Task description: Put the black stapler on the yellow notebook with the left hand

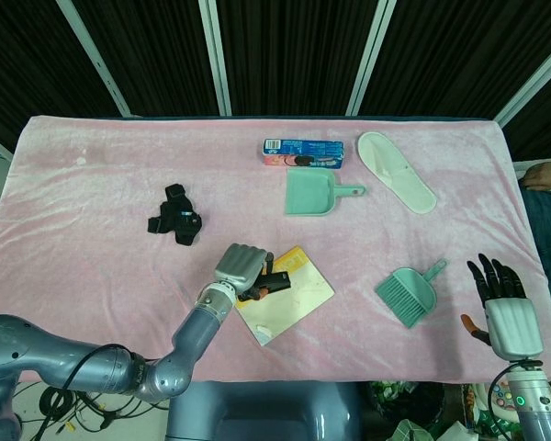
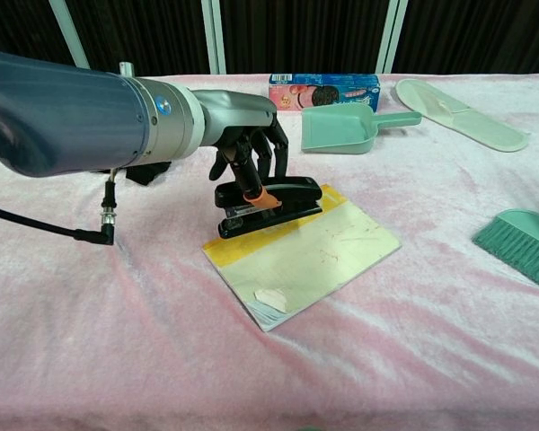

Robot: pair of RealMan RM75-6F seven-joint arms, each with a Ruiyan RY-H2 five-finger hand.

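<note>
Your left robot hand [image 2: 247, 162] grips the black stapler [image 2: 269, 206] (long, orange-tipped thumb on it) over the yellow notebook [image 2: 323, 256] near its spine edge, bare pink table [image 2: 117, 314] alongside; right robot hand [image 1: 505, 299] spread.

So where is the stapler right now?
The stapler is held in the left hand's fingers, over the yellow band of the notebook, left of centre in both views.
</note>
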